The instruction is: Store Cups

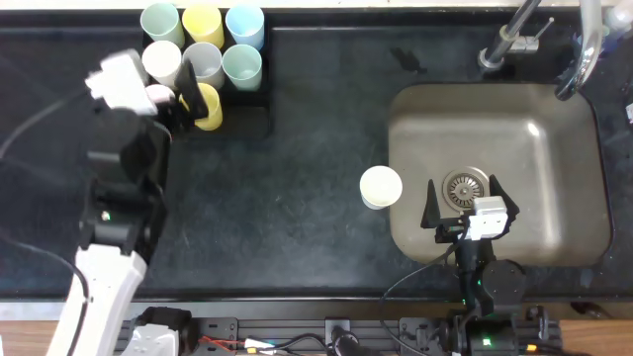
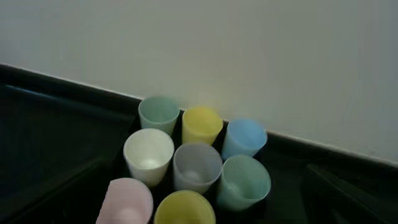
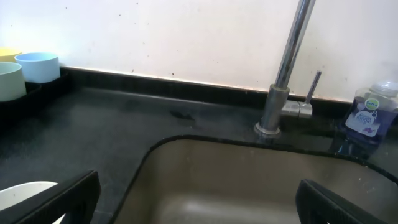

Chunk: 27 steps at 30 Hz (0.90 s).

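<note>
Several pastel cups stand upright in a black tray (image 1: 253,117) at the back left of the counter, among them a blue cup (image 1: 244,25), a white one (image 1: 161,59) and a mint one (image 1: 241,65). My left gripper (image 1: 190,97) hangs open over the tray's front row, above a pink cup (image 2: 125,202) and a yellow cup (image 2: 185,208). A lone white cup (image 1: 380,186) stands on the counter at the sink's left rim, also at the near left in the right wrist view (image 3: 25,191). My right gripper (image 1: 465,203) stands open and empty over the sink, right of that cup.
The steel sink (image 1: 554,109) fills the right side, with its drain (image 1: 463,185) under the right gripper. A faucet (image 1: 509,40) rises behind it and a soap bottle (image 3: 373,115) stands at the back right. Dark counter (image 1: 297,178) lies between tray and sink.
</note>
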Each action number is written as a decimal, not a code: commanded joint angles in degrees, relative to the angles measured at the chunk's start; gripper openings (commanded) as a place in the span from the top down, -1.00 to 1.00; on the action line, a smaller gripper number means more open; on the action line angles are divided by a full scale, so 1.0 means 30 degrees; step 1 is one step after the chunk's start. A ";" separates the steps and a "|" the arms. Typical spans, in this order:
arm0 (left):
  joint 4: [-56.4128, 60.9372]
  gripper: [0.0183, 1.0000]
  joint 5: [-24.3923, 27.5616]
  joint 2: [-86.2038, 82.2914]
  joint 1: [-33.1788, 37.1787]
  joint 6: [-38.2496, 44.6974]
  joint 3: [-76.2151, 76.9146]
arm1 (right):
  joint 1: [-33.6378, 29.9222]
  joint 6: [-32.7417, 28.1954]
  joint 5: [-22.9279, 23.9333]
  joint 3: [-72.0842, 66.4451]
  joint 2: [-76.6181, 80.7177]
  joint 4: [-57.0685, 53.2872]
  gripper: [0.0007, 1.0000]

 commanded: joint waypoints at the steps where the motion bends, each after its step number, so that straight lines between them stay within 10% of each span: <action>1: 0.2295 -1.00 0.0262 -0.3789 0.0117 0.2098 -0.3089 | 0.0117 0.0073 0.0197 -0.0255 -0.0168 0.0109 -0.99; 27: -0.0007 -1.00 0.1173 -1.9431 0.0277 0.2004 -1.4783 | 0.0117 0.0073 0.0197 -0.0255 -0.0168 0.0109 -0.99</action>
